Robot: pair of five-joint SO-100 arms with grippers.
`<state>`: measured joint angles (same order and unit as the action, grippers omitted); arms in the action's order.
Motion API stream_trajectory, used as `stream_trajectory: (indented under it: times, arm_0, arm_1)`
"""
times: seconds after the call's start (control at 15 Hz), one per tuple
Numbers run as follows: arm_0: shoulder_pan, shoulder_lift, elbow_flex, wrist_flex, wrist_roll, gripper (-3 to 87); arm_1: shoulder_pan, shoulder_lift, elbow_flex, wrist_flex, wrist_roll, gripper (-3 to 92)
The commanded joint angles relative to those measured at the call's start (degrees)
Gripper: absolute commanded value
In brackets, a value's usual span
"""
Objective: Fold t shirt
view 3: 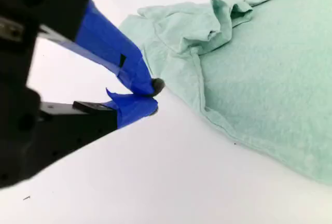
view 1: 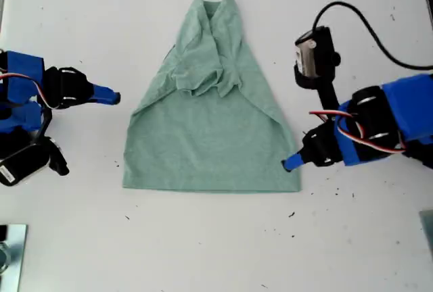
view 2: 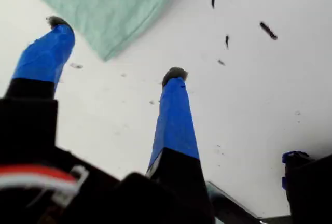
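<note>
The t shirt (view 1: pixel 211 130) lies flat on the white tabletop (view 1: pixel 203 245) between the two arms. Its long axis runs from the straight hem nearest the exterior view's bottom up to the bunched neck and sleeves.

My first gripper (view 2: pixel 116 50) is the end effector at the exterior view's right (view 1: pixel 291 163). Its fingers stand apart and hold nothing, one tip just beside the shirt's hem corner, which lies ahead of it. This arm is judged the nearer to a graspable edge.

My second gripper (view 3: pixel 150 95) is at the exterior view's left (view 1: pixel 114 96). Its tips are together and empty, and it is clear of the shirt's side edge, which lies ahead of it.
</note>
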<state>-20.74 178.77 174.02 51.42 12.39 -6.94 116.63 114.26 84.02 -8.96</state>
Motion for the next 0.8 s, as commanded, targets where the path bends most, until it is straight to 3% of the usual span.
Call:
stream_trajectory:
  times: [0.0, 0.2, 0.27, 0.4, 0.47, 0.73]
  arm_0:
    - [0.62, 0.7, -0.26, 0.35, -0.7, -0.1]
    - [0.53, 0.7, -0.18, 0.26, -0.53, -0.1]
    - [0.53, 0.7, -0.18, 0.26, -0.53, -0.1]
    - [0.62, 0.7, -0.09, 0.18, -0.62, -0.1]
    - [0.44, 0.7, -0.09, 0.18, -0.53, -0.1]
    - [0.09, 2.11, 0.09, 0.35, -0.18, -0.1]
  arm_1:
    - [-0.88, -0.62, 8.26, -11.34, 2.29, 33.3]
    - [-0.35, -2.99, 14.94, -23.47, 2.81, 32.6]
    - [-0.26, -5.36, 15.38, -25.31, 3.16, 26.9]
    - [-0.7, -8.96, 16.7, -28.39, 3.87, 5.4]
    - [-0.88, -9.58, 17.14, -29.0, 3.6, 0.2]
    - [-3.25, -4.39, 20.13, -25.75, 5.36, -0.2]
